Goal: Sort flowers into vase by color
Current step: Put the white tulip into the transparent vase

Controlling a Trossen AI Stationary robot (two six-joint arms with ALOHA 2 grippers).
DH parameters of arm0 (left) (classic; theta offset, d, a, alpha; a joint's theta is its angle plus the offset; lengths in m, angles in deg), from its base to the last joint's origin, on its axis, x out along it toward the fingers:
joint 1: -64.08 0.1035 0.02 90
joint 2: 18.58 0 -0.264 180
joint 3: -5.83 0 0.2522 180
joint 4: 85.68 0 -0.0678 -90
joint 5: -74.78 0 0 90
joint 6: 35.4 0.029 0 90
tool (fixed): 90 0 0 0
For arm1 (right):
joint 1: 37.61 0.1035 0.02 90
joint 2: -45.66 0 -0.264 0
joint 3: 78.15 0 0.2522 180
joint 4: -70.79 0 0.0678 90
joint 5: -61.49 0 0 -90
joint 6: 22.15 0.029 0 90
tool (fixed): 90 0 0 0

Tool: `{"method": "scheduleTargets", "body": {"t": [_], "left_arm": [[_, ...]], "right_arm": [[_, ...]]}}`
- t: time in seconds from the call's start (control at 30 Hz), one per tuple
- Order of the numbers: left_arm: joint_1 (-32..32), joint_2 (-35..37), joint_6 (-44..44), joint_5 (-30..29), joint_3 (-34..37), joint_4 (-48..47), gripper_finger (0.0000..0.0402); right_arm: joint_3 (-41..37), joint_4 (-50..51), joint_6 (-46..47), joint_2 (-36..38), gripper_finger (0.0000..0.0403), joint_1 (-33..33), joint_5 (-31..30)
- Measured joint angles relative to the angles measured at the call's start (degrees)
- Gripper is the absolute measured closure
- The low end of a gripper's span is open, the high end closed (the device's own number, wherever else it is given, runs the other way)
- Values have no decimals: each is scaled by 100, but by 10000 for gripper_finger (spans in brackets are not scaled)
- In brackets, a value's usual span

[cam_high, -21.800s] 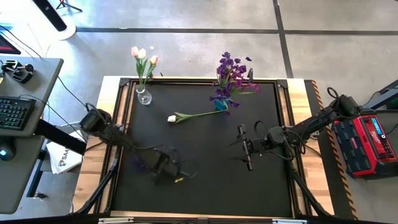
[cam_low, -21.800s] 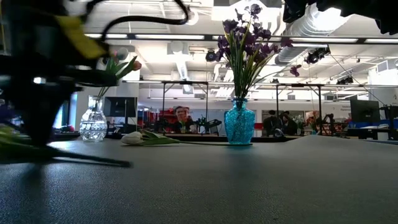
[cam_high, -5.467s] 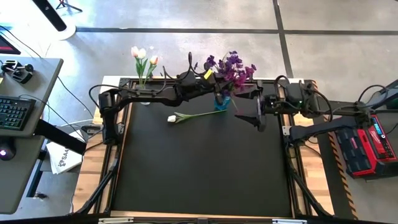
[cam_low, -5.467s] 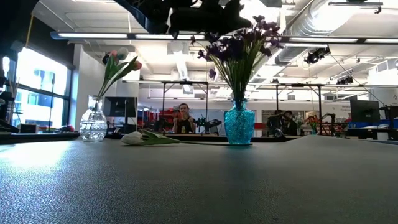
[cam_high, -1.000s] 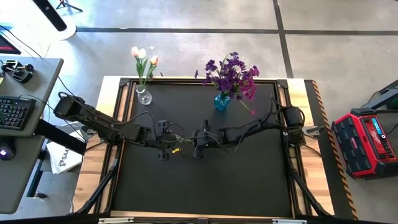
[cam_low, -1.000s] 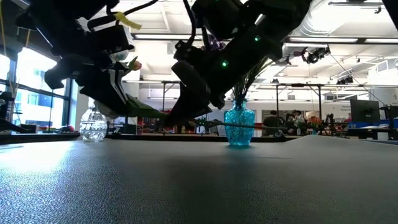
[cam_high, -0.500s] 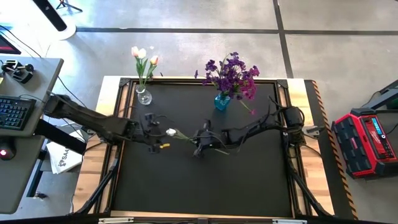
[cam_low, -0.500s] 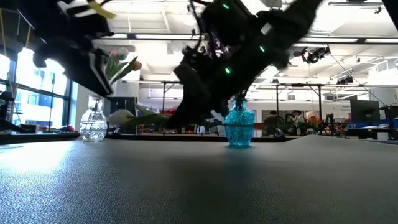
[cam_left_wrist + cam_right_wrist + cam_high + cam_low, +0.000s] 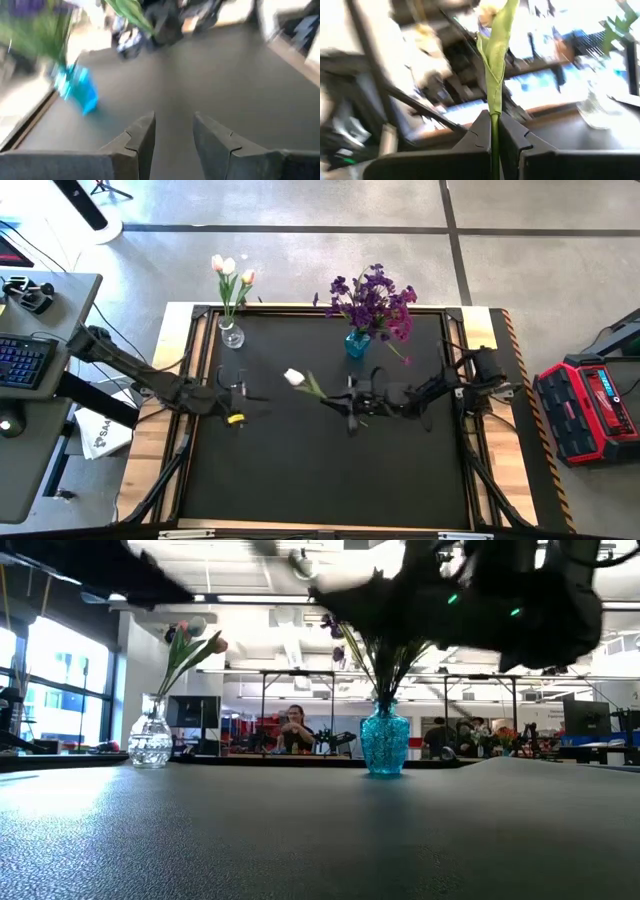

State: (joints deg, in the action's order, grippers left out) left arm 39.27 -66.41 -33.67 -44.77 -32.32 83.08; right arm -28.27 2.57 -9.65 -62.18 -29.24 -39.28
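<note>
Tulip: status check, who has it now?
Right gripper shut on tulip, lifted mid-table. Left gripper open, empty, at left side. Clear vase ahead, nothing between.

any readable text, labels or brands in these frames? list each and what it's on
"SAA": partial lettering on the white box on the floor left of the table; the rest is cut off.
White label on the red case right of the table: too small to read.
Keyboard keys: too small to read.
Screens and signs in the room behind the blue vase: blurred, unreadable.
Wrist views: no text.
</note>
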Motion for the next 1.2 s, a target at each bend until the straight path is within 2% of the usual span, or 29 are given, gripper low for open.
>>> {"method": "scheduleTargets", "body": {"t": [0.1,0.2,0.27,0.33,0.53,0.67,0.83,1.03,1.13,1.2], "left_arm": [[5,-291,549,289,709,2373,283],[119,-818,964,607,1199,4568,281],[223,-1175,1252,911,1304,5513,277],[363,-1522,1421,1257,1283,6048,268],[775,-2554,1338,2061,617,6179,226],[947,-3172,1268,2093,50,6176,199],[1109,-3633,1198,2001,-523,6179,191],[1169,-3827,1200,2001,-797,6116,209],[1169,-3826,1217,2033,-799,6070,238],[1169,-3826,1344,2280,-799,6029,265]], "right_arm": [[-180,-702,-266,103,403,126,314],[-195,-790,-547,110,403,240,573],[-118,-766,-664,108,403,309,593],[-24,-623,-739,103,403,340,595],[194,-369,-806,90,403,342,665],[242,-228,-806,90,403,342,676],[245,-142,-797,90,403,342,676],[245,-78,-744,90,403,344,675],[245,-50,-755,90,403,363,674],[245,-54,-757,90,403,369,674]]}}
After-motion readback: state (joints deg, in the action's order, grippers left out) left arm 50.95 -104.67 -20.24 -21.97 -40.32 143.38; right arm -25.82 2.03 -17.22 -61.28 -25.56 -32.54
